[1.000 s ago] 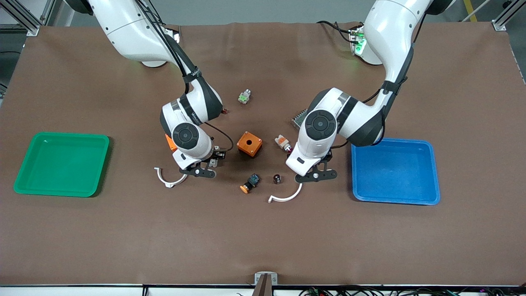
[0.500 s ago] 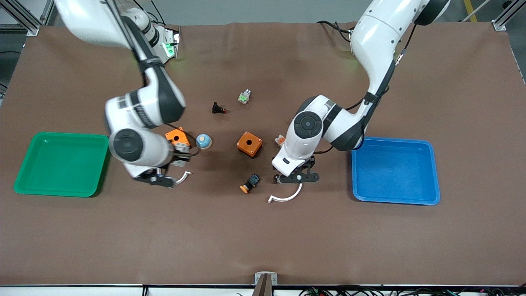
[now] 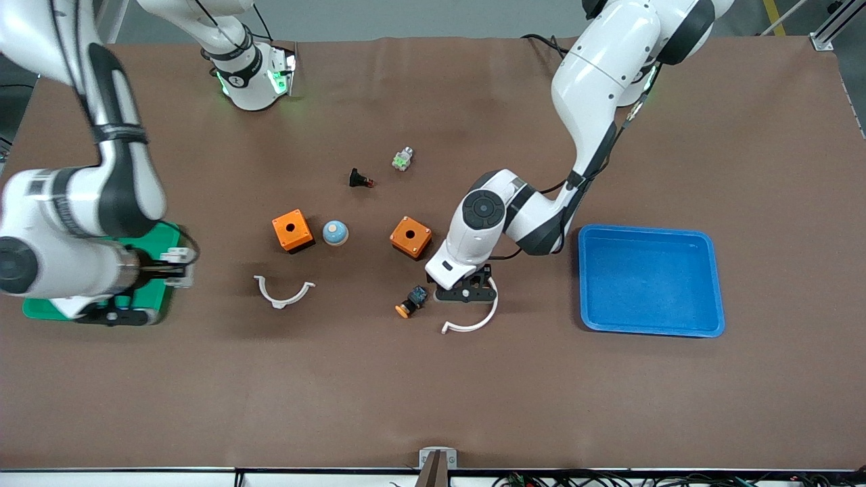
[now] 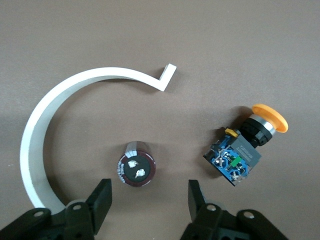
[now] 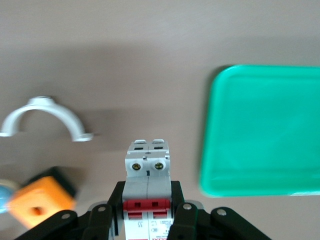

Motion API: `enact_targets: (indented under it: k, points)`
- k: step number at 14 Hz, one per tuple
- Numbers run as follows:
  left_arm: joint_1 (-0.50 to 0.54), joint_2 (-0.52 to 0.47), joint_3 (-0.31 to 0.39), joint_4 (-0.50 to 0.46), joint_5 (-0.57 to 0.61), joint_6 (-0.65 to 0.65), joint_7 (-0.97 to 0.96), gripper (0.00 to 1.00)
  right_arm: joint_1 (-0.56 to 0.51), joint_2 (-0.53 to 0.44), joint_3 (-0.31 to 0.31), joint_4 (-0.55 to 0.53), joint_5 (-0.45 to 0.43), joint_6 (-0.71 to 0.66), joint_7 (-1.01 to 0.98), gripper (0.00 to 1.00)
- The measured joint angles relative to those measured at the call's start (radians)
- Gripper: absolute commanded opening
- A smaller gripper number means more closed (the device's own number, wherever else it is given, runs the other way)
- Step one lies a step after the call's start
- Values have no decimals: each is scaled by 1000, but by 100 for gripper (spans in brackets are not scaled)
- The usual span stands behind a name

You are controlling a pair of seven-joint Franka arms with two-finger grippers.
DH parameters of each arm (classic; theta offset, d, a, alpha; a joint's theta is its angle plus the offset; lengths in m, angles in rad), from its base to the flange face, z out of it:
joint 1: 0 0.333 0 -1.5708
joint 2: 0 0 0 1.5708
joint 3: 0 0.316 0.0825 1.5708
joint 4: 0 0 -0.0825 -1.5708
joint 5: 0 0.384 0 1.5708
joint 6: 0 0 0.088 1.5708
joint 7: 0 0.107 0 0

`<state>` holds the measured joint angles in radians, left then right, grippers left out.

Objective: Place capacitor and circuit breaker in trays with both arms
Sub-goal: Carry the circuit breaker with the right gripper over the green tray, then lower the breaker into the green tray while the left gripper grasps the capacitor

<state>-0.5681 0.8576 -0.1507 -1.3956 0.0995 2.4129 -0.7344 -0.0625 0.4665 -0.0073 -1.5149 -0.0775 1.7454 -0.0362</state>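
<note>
White breaker (image 5: 148, 190) with red levers sits clamped in the right pincer (image 5: 148, 220), over the table beside the green tray (image 3: 159, 237). Left pincer (image 4: 147, 200) hangs low with fingers apart astride the dark capacitor (image 4: 136, 164), which stands on the table inside a white clip (image 4: 60, 117).

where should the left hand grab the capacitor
Across its round side wall, coming straight down. The capacitor stands upright on the table with its terminal end up, and the left hand is over it with fingers open on either side, one of them over the white curved clamp.
</note>
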Motion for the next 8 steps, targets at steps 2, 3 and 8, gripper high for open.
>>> enact_targets:
  k: [2, 3, 8]
  points:
    - [0, 11, 2, 7, 0, 2, 0, 69, -88, 13, 0, -1, -9, 50, -112, 23]
    - [-1, 17, 3, 10, 0, 5, 0, 69, -121, 23, 0, -2, -25, 78, -147, 23]
    - [-4, 38, 28, 17, 0, 22, 3, 67, -252, 94, 1, -4, -64, 206, -241, 23]
